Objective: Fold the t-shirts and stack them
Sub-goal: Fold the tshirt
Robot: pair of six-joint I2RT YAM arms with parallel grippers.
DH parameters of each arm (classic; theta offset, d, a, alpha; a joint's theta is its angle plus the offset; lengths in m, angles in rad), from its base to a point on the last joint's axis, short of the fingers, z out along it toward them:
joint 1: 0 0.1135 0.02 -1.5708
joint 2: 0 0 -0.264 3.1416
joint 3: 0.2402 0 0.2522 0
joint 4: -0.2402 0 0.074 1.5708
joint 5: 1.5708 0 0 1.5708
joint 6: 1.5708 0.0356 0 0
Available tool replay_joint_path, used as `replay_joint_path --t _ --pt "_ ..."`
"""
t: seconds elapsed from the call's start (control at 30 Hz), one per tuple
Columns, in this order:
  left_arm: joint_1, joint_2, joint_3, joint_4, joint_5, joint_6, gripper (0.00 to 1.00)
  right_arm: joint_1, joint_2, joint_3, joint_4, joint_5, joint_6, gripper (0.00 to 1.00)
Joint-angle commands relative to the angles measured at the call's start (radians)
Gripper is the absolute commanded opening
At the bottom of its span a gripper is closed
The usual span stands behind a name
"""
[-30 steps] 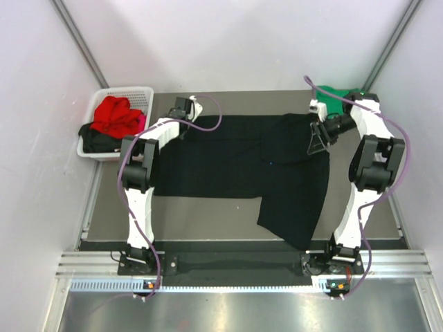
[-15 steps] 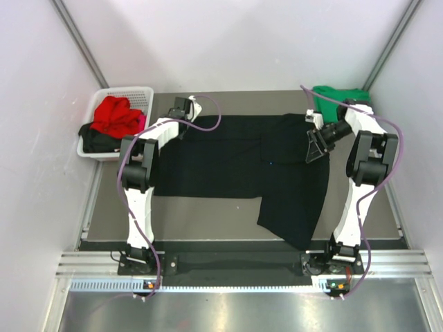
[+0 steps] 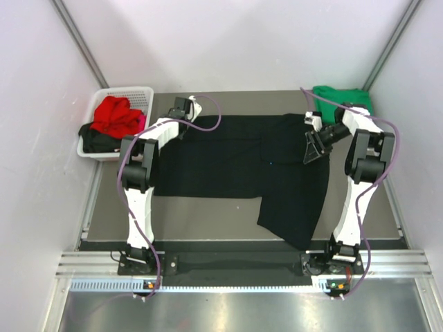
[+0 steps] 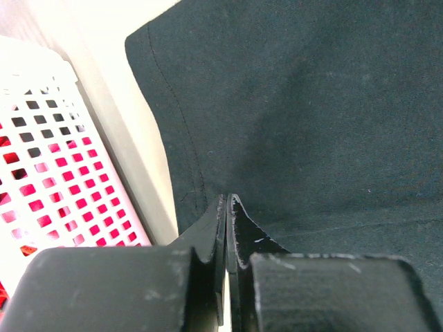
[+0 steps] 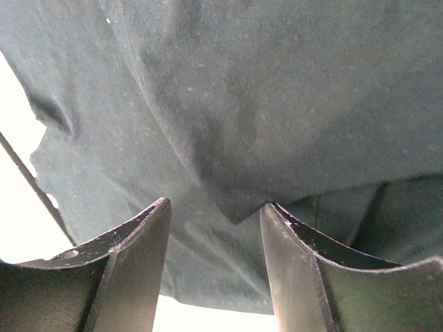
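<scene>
The large black t-shirt lies spread across the table, its right part folded over and hanging toward the near edge. My left gripper is at its far left corner, and in the left wrist view its jaws are shut on the hem of the black t-shirt. My right gripper is open and empty just above the shirt's right part. In the right wrist view, a fold point of the black cloth shows between its fingers. A green t-shirt lies at the back right corner.
A white lattice basket stands off the table's left edge, and it shows in the left wrist view. It holds a red t-shirt, a bit of pink and a black one. Grey table shows in front of the shirt.
My right arm has swung its upper links away from the back corner, uncovering the green t-shirt, and its gripper moved lower. The left arm has not moved.
</scene>
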Motion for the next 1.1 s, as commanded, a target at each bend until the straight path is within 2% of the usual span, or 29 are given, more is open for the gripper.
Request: replay_joint_path --t 0.0,0.2,0.37,0.63,0.73,0.77,0.9,0.93,1.07 --pt "-0.002 -0.052 -0.002 0.033 -0.012 0.007 0.00 0.017 0.041 0.065 -0.006 -0.085 0.005 0.55" --pt "-0.002 -0.058 -0.020 0.045 -0.017 0.009 0.00 0.054 0.003 0.070 -0.151 -0.180 -0.074 0.53" --pt "-0.002 -0.055 -0.027 0.047 -0.018 0.008 0.00 0.091 -0.153 -0.027 -0.202 -0.197 -0.110 0.52" --pt "0.002 -0.048 -0.004 0.058 -0.017 0.013 0.00 0.103 -0.379 -0.098 -0.202 -0.021 -0.142 0.50" --pt "0.007 -0.043 0.009 0.064 -0.027 0.021 0.00 0.090 -0.399 -0.090 -0.199 -0.010 -0.162 0.50" --pt "0.009 -0.040 0.010 0.073 -0.029 0.027 0.00 0.085 -0.390 -0.064 -0.191 -0.013 -0.164 0.50" --pt "0.025 0.000 0.085 0.087 -0.052 0.038 0.00 0.068 -0.315 -0.009 0.017 0.003 0.046 0.51" --pt "0.038 0.011 0.111 0.079 -0.050 0.033 0.00 0.068 -0.264 0.010 0.099 0.025 0.078 0.51" --pt "0.062 0.089 0.206 0.058 -0.029 0.018 0.01 0.070 -0.132 0.160 0.238 0.087 0.181 0.51"
